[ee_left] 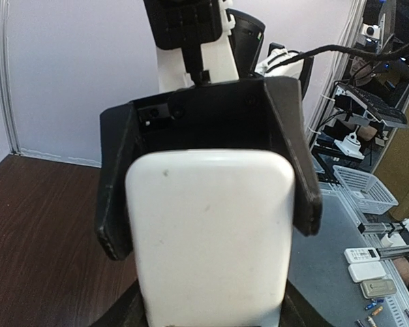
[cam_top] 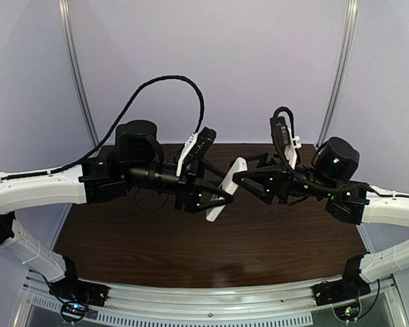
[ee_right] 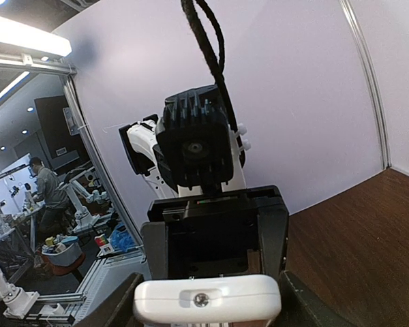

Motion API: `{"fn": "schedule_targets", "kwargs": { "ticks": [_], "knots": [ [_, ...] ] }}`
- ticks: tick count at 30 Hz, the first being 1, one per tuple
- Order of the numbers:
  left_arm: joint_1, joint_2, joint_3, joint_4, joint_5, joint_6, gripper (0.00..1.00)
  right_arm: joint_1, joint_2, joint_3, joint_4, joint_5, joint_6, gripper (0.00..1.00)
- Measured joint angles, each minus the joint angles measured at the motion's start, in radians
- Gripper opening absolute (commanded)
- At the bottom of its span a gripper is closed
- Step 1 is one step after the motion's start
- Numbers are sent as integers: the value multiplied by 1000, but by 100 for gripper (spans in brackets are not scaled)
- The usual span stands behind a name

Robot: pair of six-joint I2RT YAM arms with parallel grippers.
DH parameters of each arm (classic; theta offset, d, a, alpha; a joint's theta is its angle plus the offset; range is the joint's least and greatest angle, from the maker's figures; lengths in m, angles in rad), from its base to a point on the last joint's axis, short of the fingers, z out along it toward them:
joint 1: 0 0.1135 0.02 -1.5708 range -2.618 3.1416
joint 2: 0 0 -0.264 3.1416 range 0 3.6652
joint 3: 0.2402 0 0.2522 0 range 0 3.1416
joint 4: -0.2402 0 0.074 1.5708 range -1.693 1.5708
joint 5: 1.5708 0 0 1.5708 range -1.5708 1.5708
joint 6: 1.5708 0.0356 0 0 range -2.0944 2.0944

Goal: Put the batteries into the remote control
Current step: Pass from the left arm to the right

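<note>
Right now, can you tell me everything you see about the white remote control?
The remote control is a slim white slab of smooth plastic with rounded corners. It hangs tilted in the air above the dark wooden table. The left gripper pinches its long sides, its plain face showing. One end, with a small clear LED, sits between the fingers of the right gripper; I cannot tell if they squeeze it.

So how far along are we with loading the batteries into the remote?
Done: the slim white rectangular remote control is up off the dark wooden table, clamped in the left gripper. In hand: the right gripper brackets its far end, though a firm grip is unclear. Left: everything with the batteries. None can be made out on the table or in either gripper, and no open recess shows.
</note>
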Motion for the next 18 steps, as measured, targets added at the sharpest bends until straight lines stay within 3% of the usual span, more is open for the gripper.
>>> {"fn": "schedule_targets", "kwargs": {
  "ticks": [4,7,11,13,14,18],
  "knots": [
    [2,0,-6,7,-3,-22,32,5,2,6,-2,0,-19,45],
    [7,0,-11,17,-3,-37,40,5,2,11,-13,7,-34,35],
    [13,0,-23,30,-2,-45,71,5,3,17,-37,9,-41,26],
    [14,-4,-29,35,-7,-42,92,6,3,25,-60,12,-40,25],
    [19,-8,-34,31,-16,-42,97,6,3,31,-74,16,-40,24],
    [62,-55,-51,10,-58,-37,98,-1,2,66,-172,48,-49,21]
  ]
}}
